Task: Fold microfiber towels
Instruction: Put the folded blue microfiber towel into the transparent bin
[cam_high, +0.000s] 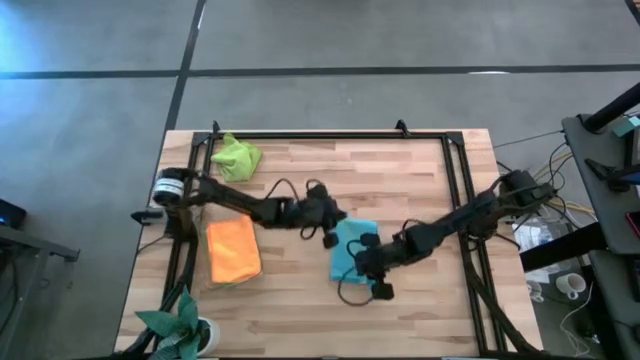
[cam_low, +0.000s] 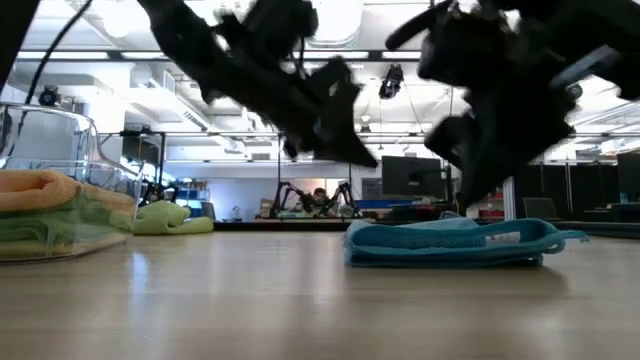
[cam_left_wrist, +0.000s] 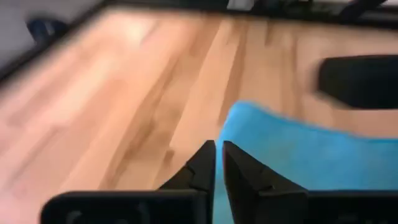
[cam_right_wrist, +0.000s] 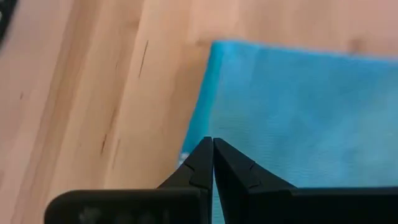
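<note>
Bin (cam_low: 60, 215) of stacked towels shows in low and high views.

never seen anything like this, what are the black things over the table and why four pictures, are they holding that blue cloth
The black things are two robot arms working at a wooden table. Each ends in a two-finger hand. One picture looks straight down from above, one looks level across the tabletop, and the other two come from small cameras on each arm's wrist, looking past its fingers.

On the table lie a folded light blue towel in the middle, an orange towel to its left, a lime green towel bunched near the far edge, and a potted plant at a near corner.

The left hand and the right hand are both over the blue towel. The right one's fingers are shut, the left one's nearly so, and neither appears to hold anything.
</note>
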